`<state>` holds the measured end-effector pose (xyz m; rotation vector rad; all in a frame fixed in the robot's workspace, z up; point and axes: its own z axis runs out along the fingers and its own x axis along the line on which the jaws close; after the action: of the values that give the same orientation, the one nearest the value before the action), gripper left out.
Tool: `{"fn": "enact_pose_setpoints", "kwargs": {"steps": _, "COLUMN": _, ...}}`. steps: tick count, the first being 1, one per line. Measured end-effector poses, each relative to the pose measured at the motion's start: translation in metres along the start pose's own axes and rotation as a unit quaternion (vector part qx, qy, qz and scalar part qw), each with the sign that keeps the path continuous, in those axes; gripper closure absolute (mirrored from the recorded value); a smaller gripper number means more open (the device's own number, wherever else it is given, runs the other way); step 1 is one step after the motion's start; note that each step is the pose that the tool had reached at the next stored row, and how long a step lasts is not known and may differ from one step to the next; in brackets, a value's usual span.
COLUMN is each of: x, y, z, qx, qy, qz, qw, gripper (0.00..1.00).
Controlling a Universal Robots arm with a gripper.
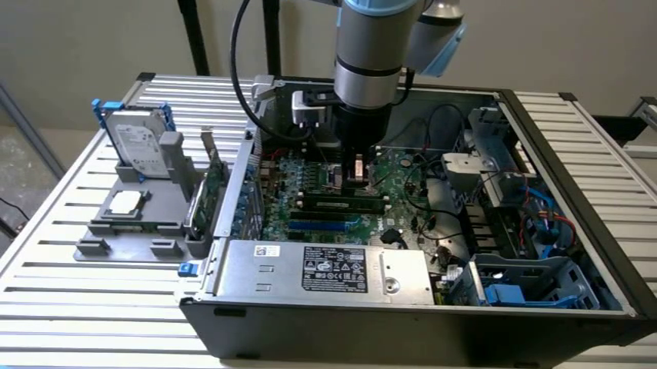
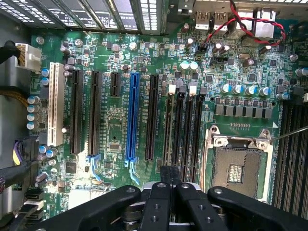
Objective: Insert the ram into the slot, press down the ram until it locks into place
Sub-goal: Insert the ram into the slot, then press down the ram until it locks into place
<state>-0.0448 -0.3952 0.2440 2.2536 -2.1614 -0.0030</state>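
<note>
The open case (image 1: 575, 254) at the frame's middle holds a green board (image 2: 120, 110) with black slots (image 2: 185, 130). The gripper (image 2: 169, 185) is pinched closed above them, on a slatted table (image 1: 82, 300)

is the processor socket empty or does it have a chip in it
Empty: the square silver socket shows bare contacts in its middle, no chip or cooler on it.

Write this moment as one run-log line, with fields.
hand: low over green motherboard | thin green ram stick: lies along long black memory slots | lock: unclear
</note>
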Motion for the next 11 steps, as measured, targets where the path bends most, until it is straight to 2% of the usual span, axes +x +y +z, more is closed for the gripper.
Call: {"fn": "enact_pose_setpoints", "kwargs": {"steps": 11, "x": 0.0, "y": 0.0, "z": 0.0, "qx": 0.0, "qy": 0.0, "qz": 0.0, "qw": 1.0, "gripper": 0.89}}
